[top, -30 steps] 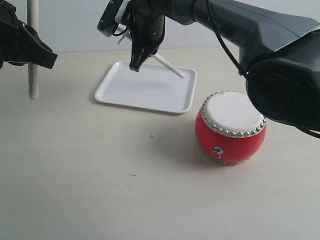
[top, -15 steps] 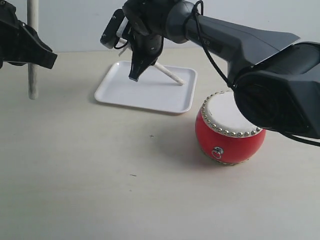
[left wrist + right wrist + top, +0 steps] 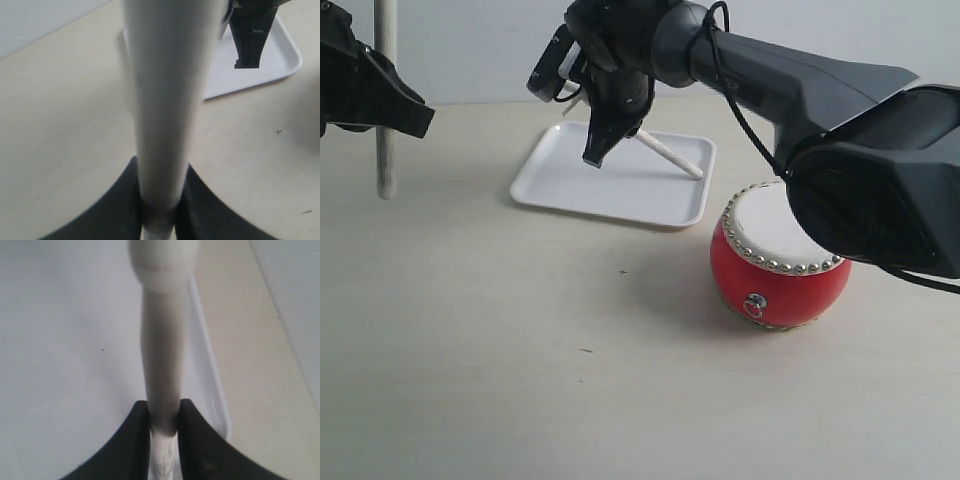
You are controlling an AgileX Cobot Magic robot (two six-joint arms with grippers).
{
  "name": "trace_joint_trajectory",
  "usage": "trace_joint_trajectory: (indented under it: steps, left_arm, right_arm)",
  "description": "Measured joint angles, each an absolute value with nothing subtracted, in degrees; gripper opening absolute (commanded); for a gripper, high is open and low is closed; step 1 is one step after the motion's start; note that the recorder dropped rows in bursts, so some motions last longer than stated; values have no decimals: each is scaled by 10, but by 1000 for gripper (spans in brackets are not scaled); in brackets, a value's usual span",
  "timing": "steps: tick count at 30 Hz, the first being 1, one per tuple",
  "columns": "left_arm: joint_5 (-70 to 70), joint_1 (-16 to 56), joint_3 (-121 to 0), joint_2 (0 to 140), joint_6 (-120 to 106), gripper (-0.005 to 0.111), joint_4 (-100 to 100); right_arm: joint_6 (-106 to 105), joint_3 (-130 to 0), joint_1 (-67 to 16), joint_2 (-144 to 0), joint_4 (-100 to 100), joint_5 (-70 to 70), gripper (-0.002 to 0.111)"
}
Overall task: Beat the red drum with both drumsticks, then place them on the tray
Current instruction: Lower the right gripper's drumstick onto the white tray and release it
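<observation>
The red drum [image 3: 780, 255] stands upright on the table to the right of the white tray [image 3: 555, 178]. My right gripper [image 3: 598, 148] hangs over the tray, shut on one drumstick [image 3: 670, 156]. That stick slants down, and its rounded tip reaches the tray's right rim. In the right wrist view this drumstick [image 3: 162, 355] sits clamped between the fingers of the right gripper [image 3: 164, 415], above the tray floor [image 3: 65, 340]. At the far left my left gripper [image 3: 390, 105] is shut on the other drumstick [image 3: 386, 165], which stands upright. The left wrist view shows that drumstick [image 3: 167, 100] gripped in the left gripper [image 3: 160, 200].
The right arm [image 3: 800, 70] stretches from the right side across and above the drum to the tray. The left wrist view shows the tray's corner [image 3: 287, 57] and the right gripper's fingers [image 3: 250, 45] beyond the held stick. Pale tabletop [image 3: 520, 350] lies in front.
My right gripper has shifted slightly right and down over the tray, and its stick's tip has slid toward the tray's right rim. The left gripper and its stick have not moved.
</observation>
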State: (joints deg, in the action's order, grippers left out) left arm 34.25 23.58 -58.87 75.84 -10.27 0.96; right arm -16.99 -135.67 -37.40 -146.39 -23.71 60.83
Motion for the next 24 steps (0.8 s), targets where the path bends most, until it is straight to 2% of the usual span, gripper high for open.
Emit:
trace_joint_trajectory:
  steps: [11,20,24]
  left_arm:
    - [342,236,-589,758,-103,0,10]
    - [342,236,-589,758,-103,0,10]
    - [342,236,-589,758,-103,0,10]
  right_arm:
    - [-152,-1358,-374,-1510,-244,601,13]
    - [-138,-1358,-374,-1510,-244,591,35]
    - [-134,-1358,-374,-1510,-244,590,40]
